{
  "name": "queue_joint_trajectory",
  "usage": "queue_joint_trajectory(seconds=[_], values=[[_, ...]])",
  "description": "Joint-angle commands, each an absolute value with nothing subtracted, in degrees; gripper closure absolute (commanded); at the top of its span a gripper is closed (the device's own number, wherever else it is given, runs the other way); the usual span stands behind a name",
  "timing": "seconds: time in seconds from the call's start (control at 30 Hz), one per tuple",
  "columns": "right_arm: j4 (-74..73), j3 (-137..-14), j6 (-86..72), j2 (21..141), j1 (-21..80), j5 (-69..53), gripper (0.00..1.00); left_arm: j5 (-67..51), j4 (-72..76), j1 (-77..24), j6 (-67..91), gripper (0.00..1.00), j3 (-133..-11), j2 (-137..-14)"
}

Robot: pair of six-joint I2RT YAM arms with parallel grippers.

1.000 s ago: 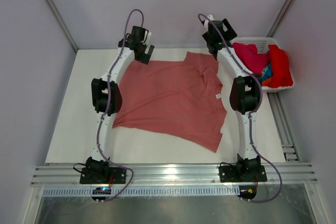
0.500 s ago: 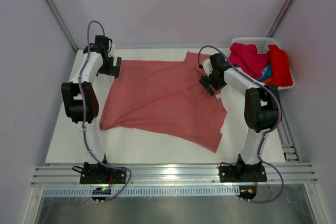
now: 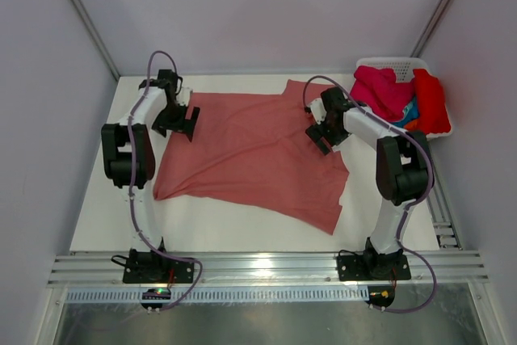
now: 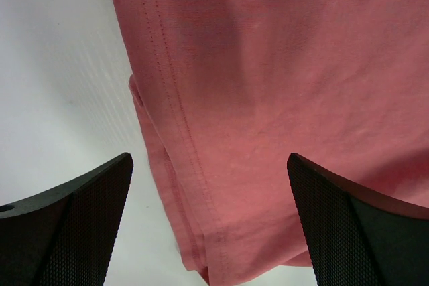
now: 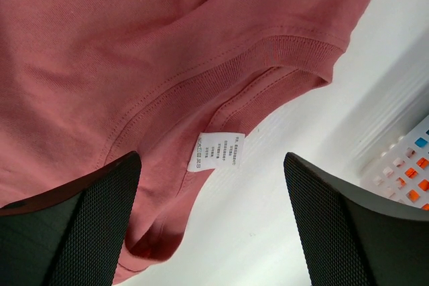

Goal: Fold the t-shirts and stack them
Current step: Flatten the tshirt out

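First, the silver metal rail [image 3: 266, 267] at the near edge carries both arm bases. Just beyond it the white desk [image 3: 105, 208] holds the salmon-pink cotton t-shirt [image 3: 250, 151], which is spread out mostly flat with a few shallow creases. Its near edge slants down to a corner on the right side. Farther in, the left gripper [image 3: 182, 123] sits over the shirt's left border. Its wrist view shows both black fingers set wide apart with nothing between them, and below them a double-stitched hem with a little cloth tucked under beside bare desk. Whether the fingertips touch the fabric cannot be told. At about the same depth on the other side, the right gripper [image 3: 323, 136] is over the shirt's right border, its fingers also spread wide and holding nothing. Its wrist view looks down on the ribbed neckline [image 5: 268, 58] and a white care label [image 5: 216, 151] lying at the cloth's edge. At the far right corner stands the white plastic basket [image 3: 393, 62], close to the spread shirt. It is heaped with a crumpled magenta t-shirt [image 3: 384, 86] and a bright red t-shirt [image 3: 432, 103], with small patches of blue cloth [image 3: 412, 108] and orange cloth [image 3: 409, 124] showing between them.
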State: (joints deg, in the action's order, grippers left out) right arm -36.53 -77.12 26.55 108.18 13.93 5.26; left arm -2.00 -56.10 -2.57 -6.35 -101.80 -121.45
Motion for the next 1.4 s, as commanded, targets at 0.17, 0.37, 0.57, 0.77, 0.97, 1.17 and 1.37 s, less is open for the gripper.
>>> queue_joint_trajectory(seconds=[0.17, 0.37, 0.57, 0.77, 0.97, 1.17, 1.37], values=[[-37.6, -79.8, 25.1, 111.3, 14.6, 11.4, 0.09, 3.4, -55.1, -2.4, -8.3, 0.01, -101.1, -124.7], [-37.4, -79.0, 25.4, 111.4, 14.6, 13.3, 0.09, 6.9, -53.2, -2.4, -9.0, 0.01, -105.1, -128.7], [-34.9, -75.3, 27.8, 110.0, 14.5, 16.7, 0.09, 16.0, -47.8, -2.4, -10.8, 0.01, -108.2, -132.6], [-32.3, -72.9, 30.0, 109.3, 14.4, 19.7, 0.09, 18.8, -47.3, -2.4, -13.7, 0.01, -112.9, -135.3], [-30.9, -72.4, 30.0, 110.3, 13.2, 21.9, 0.09, 12.4, -53.6, -2.4, -12.2, 0.01, -110.6, -130.1], [-28.2, -72.6, 32.9, 111.1, 11.5, 23.9, 0.09, 1.8, -60.8, -2.1, -11.6, 0.01, -107.5, -125.5], [-24.3, -76.6, 37.6, 114.4, 8.4, 26.2, 0.09, -6.5, -64.2, -1.8, -11.5, 0.01, -101.7, -120.0]])
